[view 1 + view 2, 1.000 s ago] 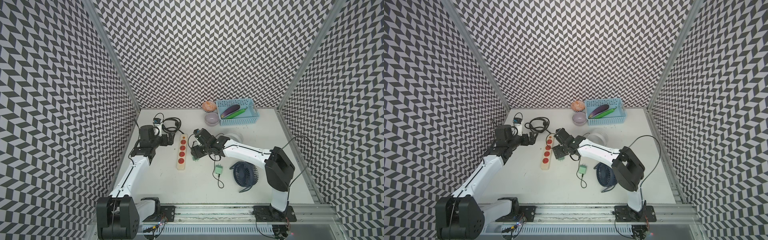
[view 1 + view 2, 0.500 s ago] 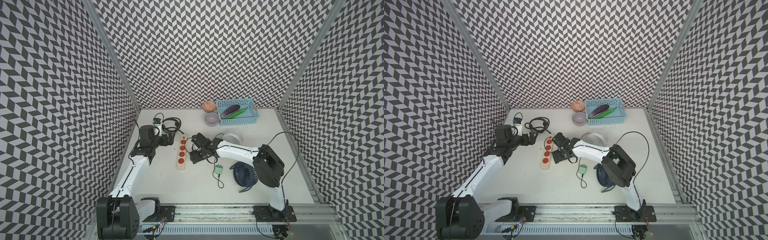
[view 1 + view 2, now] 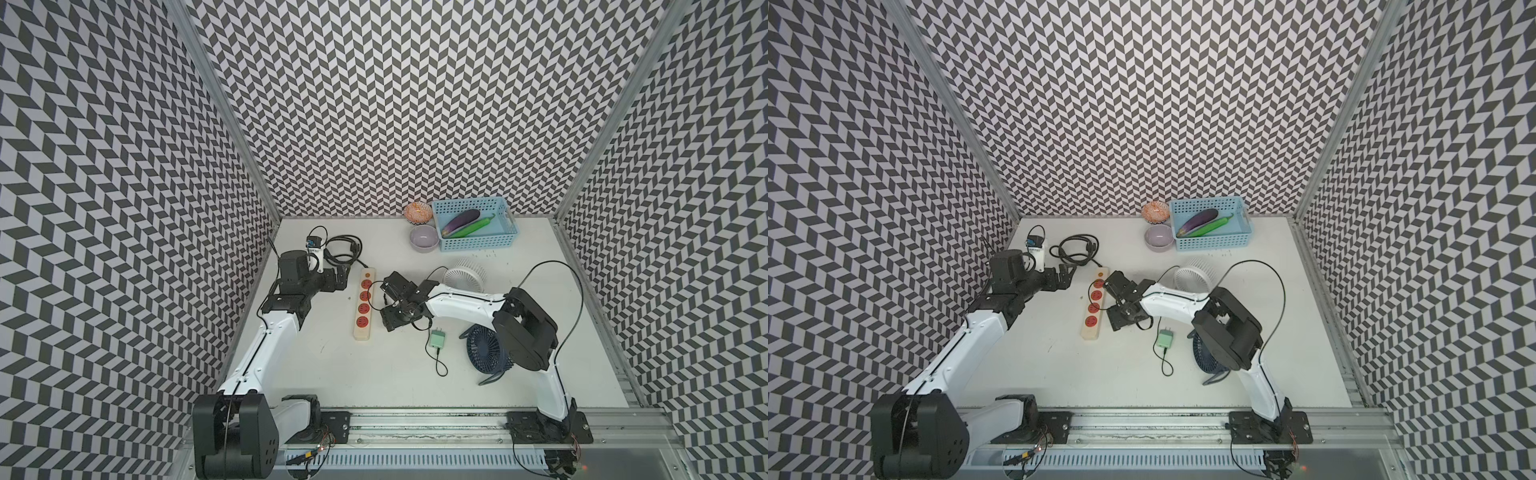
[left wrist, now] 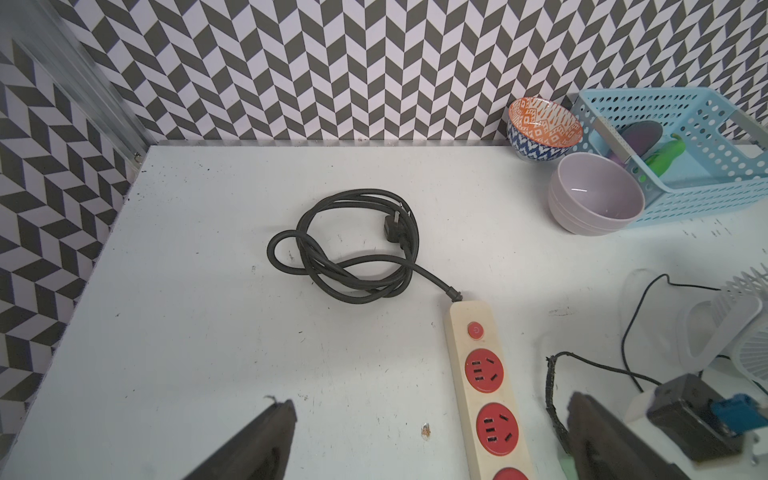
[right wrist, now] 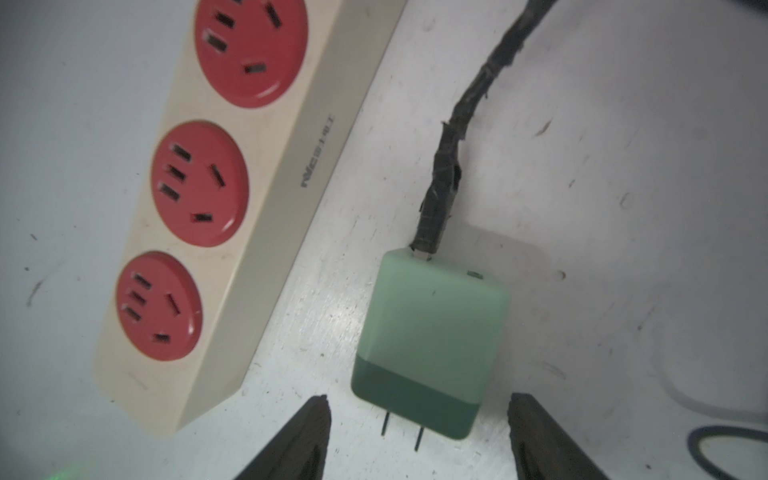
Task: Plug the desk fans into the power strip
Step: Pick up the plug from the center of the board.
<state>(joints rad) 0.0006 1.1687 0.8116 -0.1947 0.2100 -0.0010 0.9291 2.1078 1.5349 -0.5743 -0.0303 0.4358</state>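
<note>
Right gripper: jaws apart, empty, tips flanking the prongs of a green plug without touching it. The plug lies flat on the table, just beside the strip but apart from it. The strip lies sockets up between the arms. Left gripper: wide open, empty, beside the strip's switch end, near its coiled cord.

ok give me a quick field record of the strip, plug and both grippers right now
power strip: cream bar, four round red sockets, all empty
plug: green square adapter on taped black cable, flat on table beside strip, unplugged
right gripper: open, tips flanking plug's prong end, not touching
left gripper: open, empty, near strip's switch end
</note>
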